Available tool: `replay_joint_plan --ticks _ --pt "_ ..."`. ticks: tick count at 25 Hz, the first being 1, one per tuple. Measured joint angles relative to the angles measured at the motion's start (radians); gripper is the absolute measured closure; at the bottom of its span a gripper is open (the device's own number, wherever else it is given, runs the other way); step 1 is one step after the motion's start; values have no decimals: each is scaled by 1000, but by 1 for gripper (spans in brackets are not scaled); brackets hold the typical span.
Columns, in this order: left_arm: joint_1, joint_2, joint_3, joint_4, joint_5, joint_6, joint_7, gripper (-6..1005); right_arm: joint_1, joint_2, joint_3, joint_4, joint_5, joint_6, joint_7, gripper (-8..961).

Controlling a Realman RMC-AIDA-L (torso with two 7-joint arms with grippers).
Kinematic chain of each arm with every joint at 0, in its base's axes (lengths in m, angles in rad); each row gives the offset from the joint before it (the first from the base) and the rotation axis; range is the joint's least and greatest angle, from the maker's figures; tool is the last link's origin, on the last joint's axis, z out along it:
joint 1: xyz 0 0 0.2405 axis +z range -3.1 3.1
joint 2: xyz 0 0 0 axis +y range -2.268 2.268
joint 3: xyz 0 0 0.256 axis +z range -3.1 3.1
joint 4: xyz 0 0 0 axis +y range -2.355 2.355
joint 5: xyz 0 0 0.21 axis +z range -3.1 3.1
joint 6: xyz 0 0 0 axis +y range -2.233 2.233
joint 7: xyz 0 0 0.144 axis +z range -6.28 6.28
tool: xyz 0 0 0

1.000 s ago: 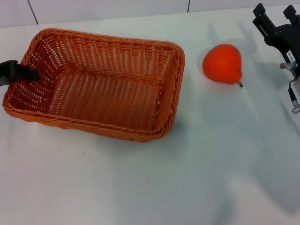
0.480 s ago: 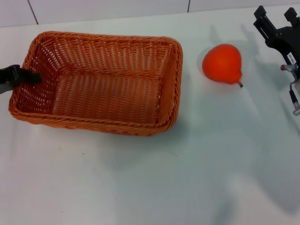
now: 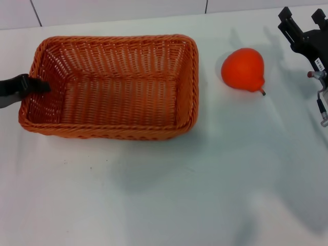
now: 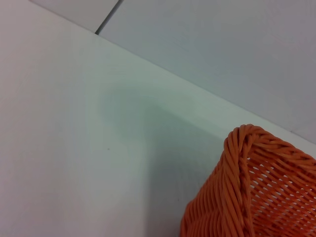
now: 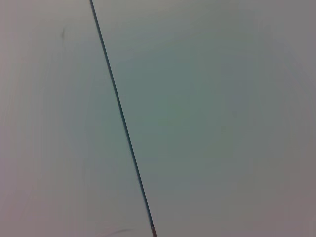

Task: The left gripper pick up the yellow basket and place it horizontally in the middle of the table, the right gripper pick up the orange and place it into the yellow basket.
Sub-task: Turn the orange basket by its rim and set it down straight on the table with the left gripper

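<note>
The basket (image 3: 110, 87), orange-brown woven wicker, sits on the white table (image 3: 169, 195) with its long side running left to right. My left gripper (image 3: 32, 85) is shut on the basket's left rim, one finger reaching inside the wall. A corner of the basket also shows in the left wrist view (image 4: 252, 192). The orange (image 3: 243, 69), with a short dark stem, lies on the table to the right of the basket. My right gripper (image 3: 302, 23) hovers at the far right edge, beyond the orange, with its jaws apart and empty.
A dark seam line (image 5: 121, 118) crosses the pale surface in the right wrist view. Wall panels (image 3: 118, 10) run behind the table's far edge. Cables and fittings (image 3: 320, 102) hang below the right wrist.
The basket has swung round in my left gripper until its long side lies level, left to right. The left gripper shifted slightly right. The orange and right gripper stayed put.
</note>
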Motion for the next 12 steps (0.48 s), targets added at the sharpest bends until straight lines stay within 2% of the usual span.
replay_joint_plan --ticks 12 --pt "3 -4 8 10 0 -10 1 835 -2 -2 0 0 0 -3 0 7"
